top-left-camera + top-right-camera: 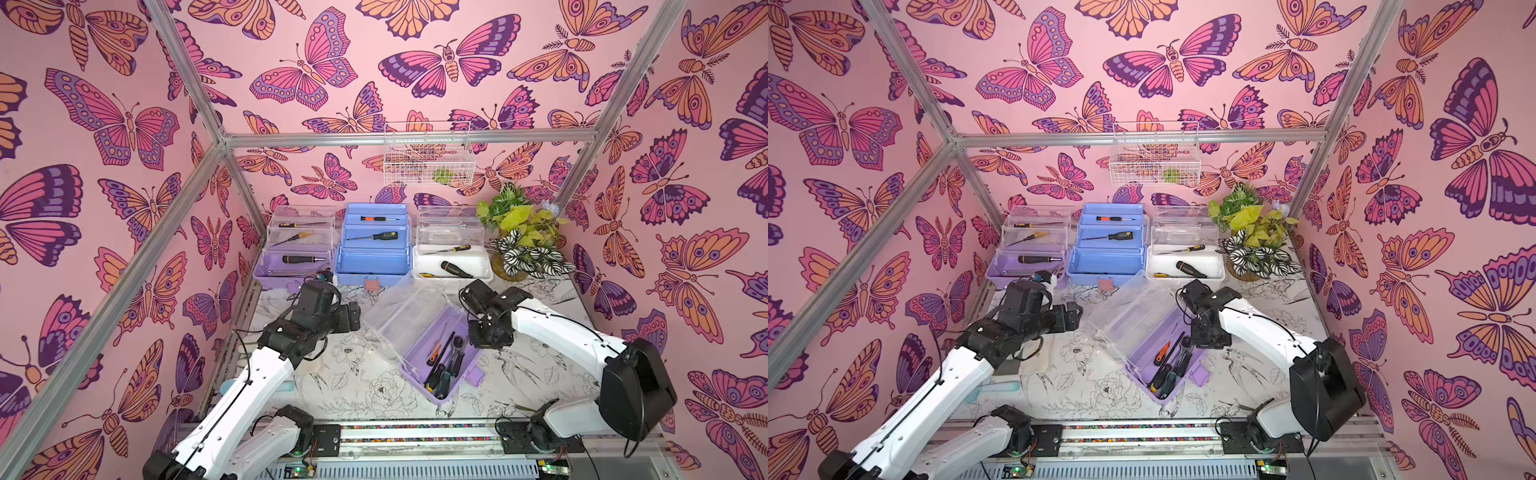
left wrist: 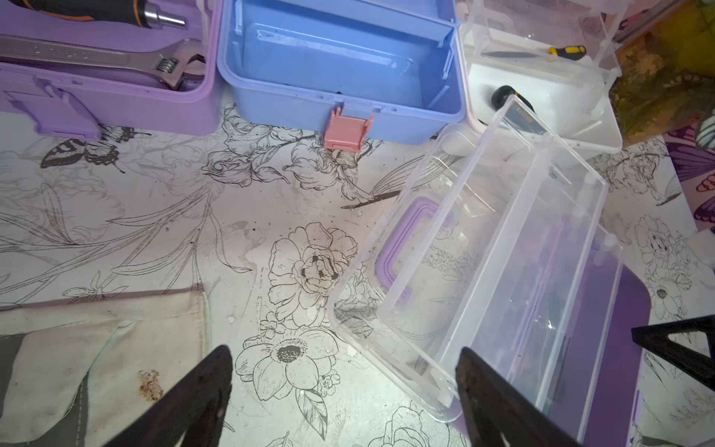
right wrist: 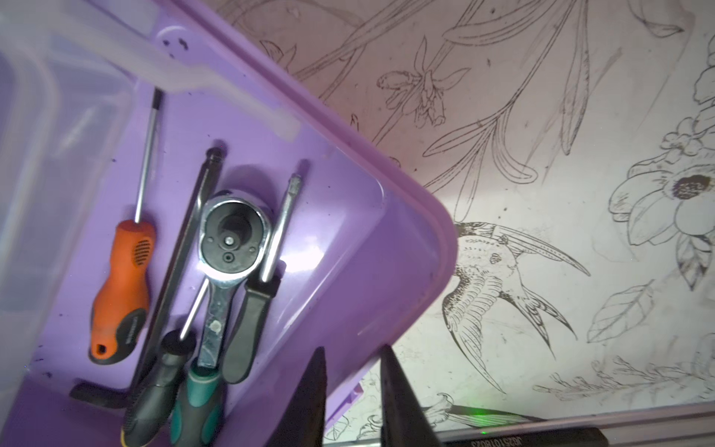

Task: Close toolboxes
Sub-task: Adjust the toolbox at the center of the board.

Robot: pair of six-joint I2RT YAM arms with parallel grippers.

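Observation:
Three toolboxes stand open in a row at the back: a lilac one (image 1: 291, 272), a blue one (image 1: 374, 259) and a white one (image 1: 453, 268), each with tools on its raised trays. A second lilac toolbox (image 1: 444, 365) lies at an angle in the middle, holding several tools, with its clear lid (image 1: 405, 320) tipped back. My right gripper (image 3: 353, 348) is shut on this box's side wall (image 3: 387, 247), one finger inside and one outside. My left gripper (image 2: 344, 350) is open just above the table, one finger next to the clear lid's corner (image 2: 437, 391).
A white wire basket (image 1: 428, 153) hangs on the back wall. Potted plants (image 1: 523, 237) fill the back right corner. A stained cloth (image 2: 96, 348) lies near the left arm. The blue box's pink latch (image 2: 346, 133) hangs open at its front.

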